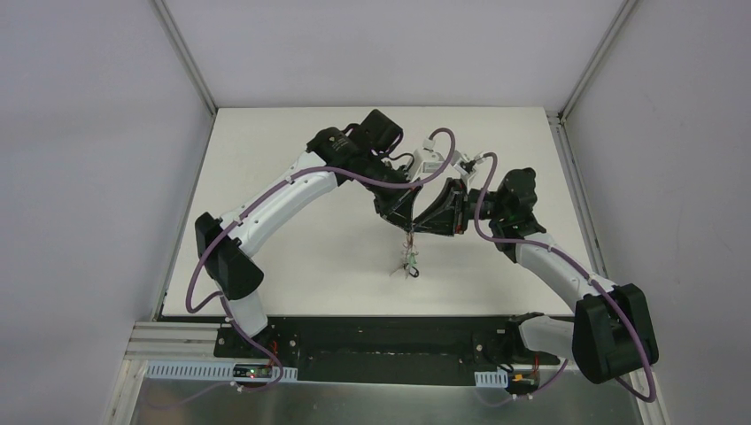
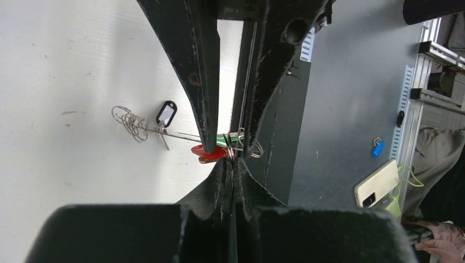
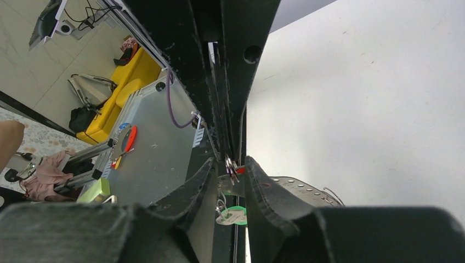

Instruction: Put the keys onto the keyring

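Note:
The keyring (image 2: 248, 76) shows edge-on as a thin grey wire. My left gripper (image 2: 234, 160) is shut on small split rings, above the middle of the table (image 1: 292, 257). A red key (image 2: 209, 152) and a green key (image 2: 226, 140) hang at that pinch point. A black-tagged key (image 2: 166, 113) trails off beside a tangle of small wire loops (image 2: 131, 123). My right gripper (image 3: 231, 161) faces the left one tip to tip, jaws apart around the ring and small split rings (image 3: 232, 170). The green key (image 3: 234, 215) dangles below it. From above, the keys (image 1: 409, 261) hang under both grippers.
The black base rail (image 1: 381, 341) and a metal shelf (image 1: 354, 403) run along the near edge. Grey walls enclose the table on three sides. A phone (image 2: 376, 183) and a small blue item (image 2: 376, 147) lie off the table.

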Controlling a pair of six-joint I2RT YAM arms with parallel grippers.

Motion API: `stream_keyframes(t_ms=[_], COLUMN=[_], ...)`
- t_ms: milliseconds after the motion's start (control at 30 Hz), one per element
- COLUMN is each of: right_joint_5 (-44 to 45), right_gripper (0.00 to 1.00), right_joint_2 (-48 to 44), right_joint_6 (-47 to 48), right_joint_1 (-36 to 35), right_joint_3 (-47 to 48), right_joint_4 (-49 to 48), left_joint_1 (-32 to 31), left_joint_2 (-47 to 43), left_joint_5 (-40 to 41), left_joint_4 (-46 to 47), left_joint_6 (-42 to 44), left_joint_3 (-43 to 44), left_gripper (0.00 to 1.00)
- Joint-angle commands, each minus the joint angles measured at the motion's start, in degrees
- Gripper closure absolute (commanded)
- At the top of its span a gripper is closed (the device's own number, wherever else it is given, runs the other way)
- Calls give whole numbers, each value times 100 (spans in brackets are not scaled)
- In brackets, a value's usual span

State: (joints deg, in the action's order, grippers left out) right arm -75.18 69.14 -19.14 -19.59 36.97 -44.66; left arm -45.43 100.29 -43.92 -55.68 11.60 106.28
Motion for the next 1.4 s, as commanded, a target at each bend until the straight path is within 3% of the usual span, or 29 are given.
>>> stream_keyframes(t_ms=[0,400,600,733,867,1033,1167,1367], right_joint_5=[-146,-103,-96,64,252,403,459,495], right_gripper=[76,85,100,100,100,100,100,100], right_joint_2=[-129,-129,-138,-153,-116,-32,74,140], right_joint_6=[296,272,246,-22,-1059,-1459,-1723,-1769], right_joint_1=[-78,-98,-89,20,165,217,241,269], right_joint_3=[293,327,342,388,274,273,263,266], right_joint_4=[63,107,107,-19,-1082,-1372,-1631,-1659], left_joint_1=[-45,-45,-45,8,122,127,114,-24], left_joint_2=[-5,48,37,-47,-415,-1121,-1466,-1428], left_joint_5=[-298,-282,-241,-195,-2,312,507,571], left_joint_4=[-27,-91,-94,-22,470,1576,2207,1976], left_joint_6=[71,125,165,228,364,721,1076,1707], left_joint_3=[268,262,264,318,38,-915,-1516,-1494], left_gripper=[100,100,100,100,79,59,53,52])
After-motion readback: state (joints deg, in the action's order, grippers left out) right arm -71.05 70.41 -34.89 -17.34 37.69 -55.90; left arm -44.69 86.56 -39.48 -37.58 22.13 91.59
